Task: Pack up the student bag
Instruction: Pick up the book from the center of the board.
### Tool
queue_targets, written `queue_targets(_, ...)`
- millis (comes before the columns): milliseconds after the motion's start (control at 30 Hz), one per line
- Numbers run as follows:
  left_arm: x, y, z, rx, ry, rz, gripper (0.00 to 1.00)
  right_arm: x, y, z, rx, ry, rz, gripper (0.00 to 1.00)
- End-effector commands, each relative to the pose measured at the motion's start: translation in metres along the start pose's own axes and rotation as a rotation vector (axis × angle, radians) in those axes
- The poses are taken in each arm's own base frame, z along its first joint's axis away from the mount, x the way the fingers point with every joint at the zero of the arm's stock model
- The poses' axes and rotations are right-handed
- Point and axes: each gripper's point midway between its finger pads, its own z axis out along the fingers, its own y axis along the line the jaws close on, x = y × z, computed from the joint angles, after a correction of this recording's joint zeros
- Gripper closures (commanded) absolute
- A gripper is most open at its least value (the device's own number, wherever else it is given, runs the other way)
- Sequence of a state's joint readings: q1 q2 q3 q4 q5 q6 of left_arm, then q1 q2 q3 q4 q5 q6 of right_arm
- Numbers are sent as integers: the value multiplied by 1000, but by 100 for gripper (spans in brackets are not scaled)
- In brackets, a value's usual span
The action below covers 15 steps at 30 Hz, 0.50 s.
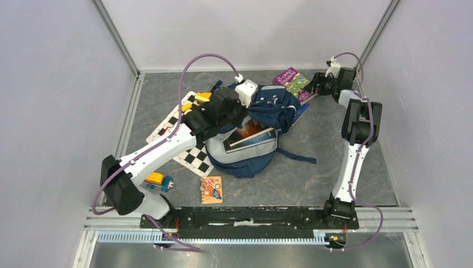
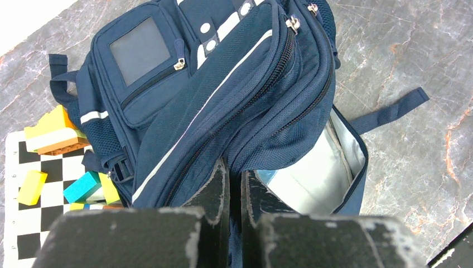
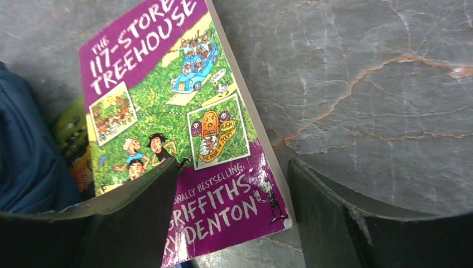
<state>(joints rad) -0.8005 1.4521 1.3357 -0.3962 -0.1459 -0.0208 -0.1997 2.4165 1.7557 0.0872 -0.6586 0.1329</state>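
Observation:
The student bag (image 1: 271, 106) lies in the middle of the table, its main compartment open with a large dark-covered book (image 1: 251, 135) inside. My left gripper (image 1: 241, 107) is shut on the edge of the bag's navy flap. In the left wrist view the gripper (image 2: 235, 178) pinches fabric of the bag (image 2: 223, 84) above the grey lining (image 2: 318, 173). My right gripper (image 1: 315, 86) is open at the back right, low over a purple paperback (image 1: 291, 80). In the right wrist view the gripper (image 3: 234, 190) straddles the near corner of the paperback (image 3: 184, 111) without holding it.
A chequerboard (image 1: 192, 156) lies left of the bag with toy blocks (image 1: 202, 97) on it, also in the left wrist view (image 2: 53, 131). A yellow-blue toy (image 1: 159, 181) and a small orange card (image 1: 212, 188) lie near the front. A blue book (image 1: 303, 111) lies under the paperback.

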Motion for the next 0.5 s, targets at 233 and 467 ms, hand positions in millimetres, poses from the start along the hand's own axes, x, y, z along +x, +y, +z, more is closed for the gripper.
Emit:
queue_targets(233,-41,25,-18,-91,-126,-63,98,46,-2,-16,189,160,27,67)
queue_targets(467,-42,25,-19,-90,-128,-65,98,24,14,-52,261,36,31,100)
